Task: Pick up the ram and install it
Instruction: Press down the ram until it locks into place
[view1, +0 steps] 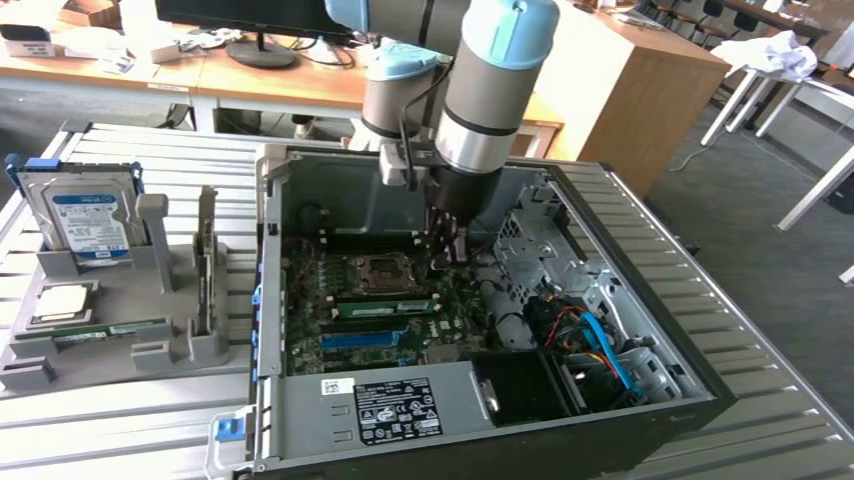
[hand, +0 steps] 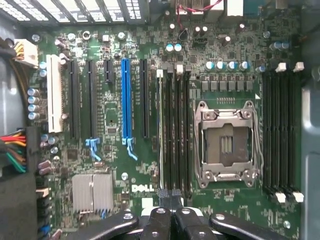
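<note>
The claw (hand: 170, 196) is pinched shut, its two dark tips pressed together with nothing visible between them, hanging just above the motherboard (hand: 115, 165) near the bank of black memory slots (hand: 175, 130) beside the empty processor socket (hand: 227, 145). In the exterior view the claw (view1: 451, 250) reaches down into the open computer case (view1: 641, 300) in the middle of the frame, carried by the grey and pale-blue arm (view1: 481, 90) that comes in from the top.

A ram (view1: 384, 305) lies seated across the board just below the socket in the exterior view. Another ram (view1: 94, 331) lies flat in the grey holder (view1: 160, 355) at the left of the frame, well apart from the claw. In that same holder stand a blue-labelled hard drive (view1: 91, 222) and, below it, a small square processor chip (view1: 64, 302).

Around the claw the case is crowded: a metal drive cage (view1: 527, 235) just to its right, a tangle of blue and black cables (view1: 594, 345) at lower right, and the labelled power supply (view1: 394, 405) along the bottom. The slatted metal worktop (view1: 120, 430) carries everything.
</note>
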